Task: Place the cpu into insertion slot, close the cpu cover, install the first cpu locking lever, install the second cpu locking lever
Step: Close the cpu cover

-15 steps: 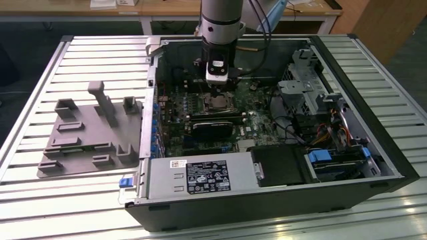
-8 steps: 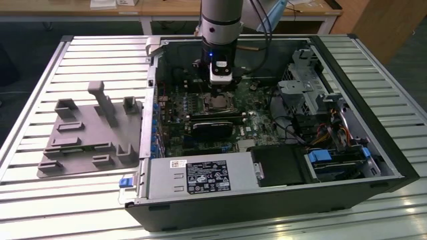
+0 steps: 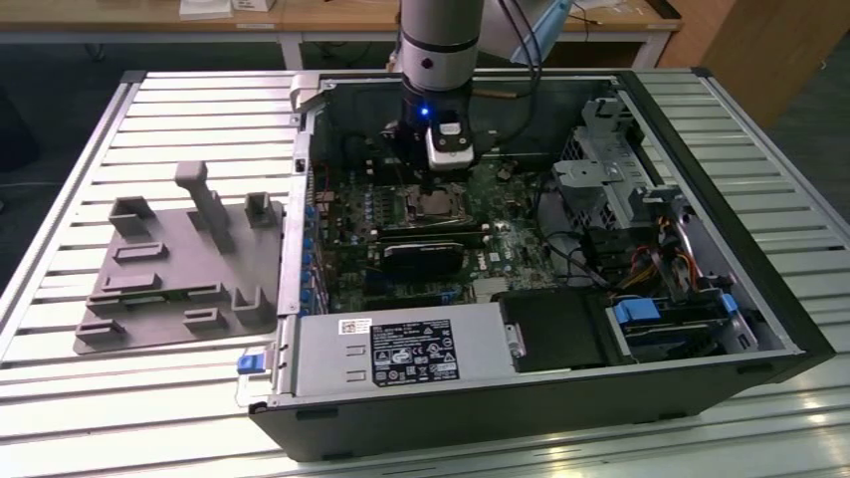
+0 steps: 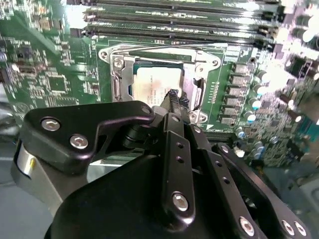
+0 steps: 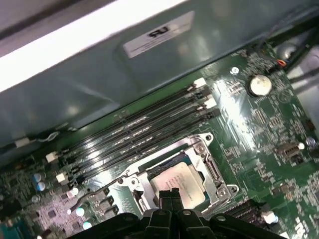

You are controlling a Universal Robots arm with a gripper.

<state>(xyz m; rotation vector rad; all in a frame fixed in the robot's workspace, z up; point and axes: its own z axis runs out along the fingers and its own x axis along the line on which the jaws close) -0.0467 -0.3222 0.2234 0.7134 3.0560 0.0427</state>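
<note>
The cpu point(image 4: 151, 82) point(image 5: 180, 180), a square chip with a silver-grey top, lies flat in the insertion slot point(image 3: 432, 206) on the green motherboard. The cpu cover point(image 4: 116, 82) point(image 5: 211, 170), a silvery frame, lies down around the chip, and the chip shows through its window. A thin metal locking lever point(image 4: 149, 47) runs along one side of the socket. Another lever end point(image 5: 92, 195) sticks out at a corner. My gripper point(image 4: 174, 97) point(image 5: 169, 193) point(image 3: 445, 171) hangs just above the chip's edge, its black fingers shut together with nothing between them.
Several long black memory slots point(image 5: 139, 130) point(image 4: 174, 20) run beside the socket. A black card point(image 3: 425, 255) stands in front of it. The open case holds a power supply point(image 3: 398, 354) and a drive cage point(image 3: 611, 164). A grey fixture tray point(image 3: 173, 269) lies at the exterior view's left.
</note>
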